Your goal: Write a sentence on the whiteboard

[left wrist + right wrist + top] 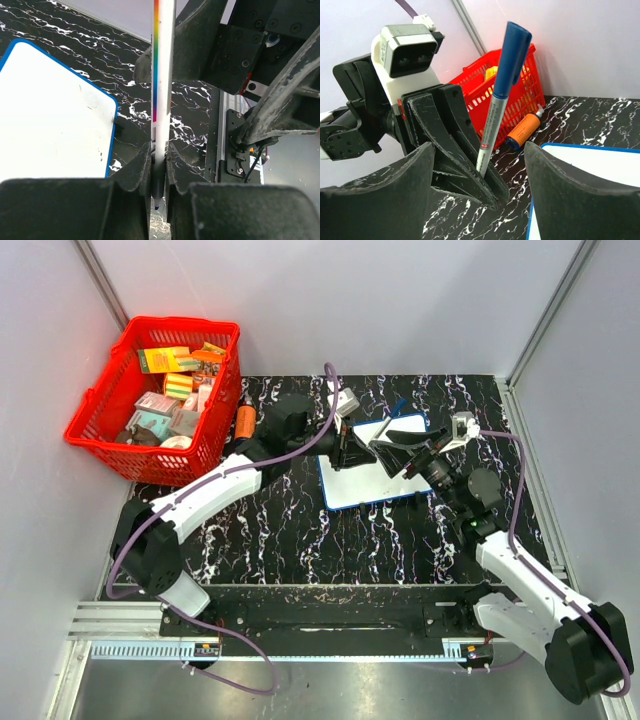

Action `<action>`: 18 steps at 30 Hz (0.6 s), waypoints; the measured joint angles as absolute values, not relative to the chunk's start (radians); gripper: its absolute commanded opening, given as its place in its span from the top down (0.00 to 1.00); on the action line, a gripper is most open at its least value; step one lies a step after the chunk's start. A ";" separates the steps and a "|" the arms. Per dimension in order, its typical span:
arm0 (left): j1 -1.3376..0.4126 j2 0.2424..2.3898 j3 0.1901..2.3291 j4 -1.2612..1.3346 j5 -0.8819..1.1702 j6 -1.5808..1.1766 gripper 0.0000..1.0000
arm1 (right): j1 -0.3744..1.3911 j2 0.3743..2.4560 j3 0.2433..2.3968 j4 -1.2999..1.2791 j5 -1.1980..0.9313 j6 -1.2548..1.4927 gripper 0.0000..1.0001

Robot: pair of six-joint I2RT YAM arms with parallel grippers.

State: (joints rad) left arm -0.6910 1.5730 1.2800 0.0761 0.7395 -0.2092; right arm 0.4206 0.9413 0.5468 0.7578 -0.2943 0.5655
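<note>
The whiteboard (365,485) lies flat on the black marbled table, white with a thin blue rim. Its bare surface shows in the left wrist view (45,115); no sentence is visible, only faint specks. My left gripper (159,167) is shut on a marker (163,75), whose blue tip points past the fingers. In the right wrist view the marker (497,107) stands upright, a blue cap on its top end. My right gripper (477,200) is open, its fingers spread either side of the marker and the left gripper's fingers (462,160). Both grippers, left (372,448) and right (398,452), meet over the board.
A red basket (105,400) full of small boxes stands at the back left. An orange bottle (247,418) lies beside it on the table, also in the right wrist view (522,132). Grey walls close in the table on three sides.
</note>
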 measured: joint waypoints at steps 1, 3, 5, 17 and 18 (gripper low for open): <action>-0.688 1.567 1.280 0.072 0.738 -0.207 1.00 | 0.421 0.946 0.550 0.758 -0.304 0.569 0.25; -0.685 1.555 1.280 0.062 0.737 -0.202 1.00 | 0.421 0.961 0.554 0.762 -0.324 0.583 0.32; -0.685 1.541 1.280 0.051 0.738 -0.195 1.00 | 0.421 0.978 0.556 0.767 -0.344 0.594 0.52; -0.685 1.513 1.280 -0.015 0.821 -0.121 1.00 | 0.414 1.020 0.561 0.844 -0.489 0.667 0.61; -0.685 1.513 1.280 -0.017 0.830 -0.118 1.00 | 0.413 1.023 0.564 0.853 -0.496 0.673 0.65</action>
State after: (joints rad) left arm -0.6853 1.5127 1.2804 -0.0170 0.8299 -0.1177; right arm 0.4129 1.0229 0.5644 0.8528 -0.4961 0.6735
